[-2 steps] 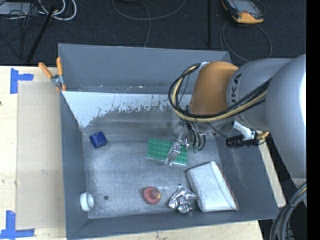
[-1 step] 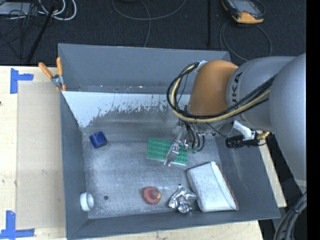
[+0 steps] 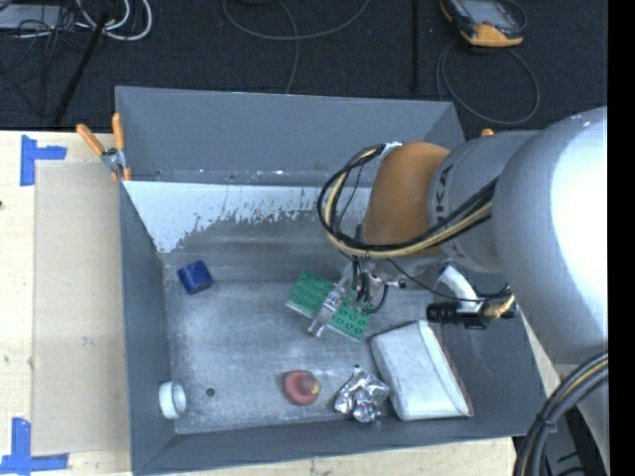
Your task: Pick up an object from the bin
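My gripper is low in the middle of the bin, under the orange wrist cover. It sits right on a green studded flat plate, which lies tilted on the bin floor. A second green studded part shows just right of the gripper's tip; whether it is one piece with the first I cannot tell. A white and grey block lies close by to the lower right. Crumpled silver foil lies in front of it.
A red round thing lies near the front wall. A blue block rests at the left, and a small white cap in the front left corner. The arm and its cables cover the bin's right side.
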Controlling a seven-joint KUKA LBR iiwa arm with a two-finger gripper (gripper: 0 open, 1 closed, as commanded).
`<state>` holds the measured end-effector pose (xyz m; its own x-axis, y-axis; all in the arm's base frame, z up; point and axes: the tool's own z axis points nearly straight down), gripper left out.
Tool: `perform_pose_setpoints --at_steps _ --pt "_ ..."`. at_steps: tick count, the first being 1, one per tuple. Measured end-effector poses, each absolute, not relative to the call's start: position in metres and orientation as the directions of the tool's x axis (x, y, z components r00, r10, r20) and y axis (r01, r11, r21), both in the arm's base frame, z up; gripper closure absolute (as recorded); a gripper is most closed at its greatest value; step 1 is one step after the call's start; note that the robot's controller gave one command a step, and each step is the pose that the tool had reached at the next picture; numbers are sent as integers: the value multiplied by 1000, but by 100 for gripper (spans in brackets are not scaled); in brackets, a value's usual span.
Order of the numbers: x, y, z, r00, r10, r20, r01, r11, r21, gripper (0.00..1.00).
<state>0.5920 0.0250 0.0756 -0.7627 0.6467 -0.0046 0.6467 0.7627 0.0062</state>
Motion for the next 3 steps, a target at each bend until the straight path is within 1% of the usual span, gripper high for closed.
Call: perform_pose_setpoints --at_steps 1,2,3 --pt "593 25 77 -765 644 -2 644 765 2 0" --pt "595 25 79 -766 643 -7 643 766 5 100" --pt "597 25 165 -768 641 -5 641 768 5 100"
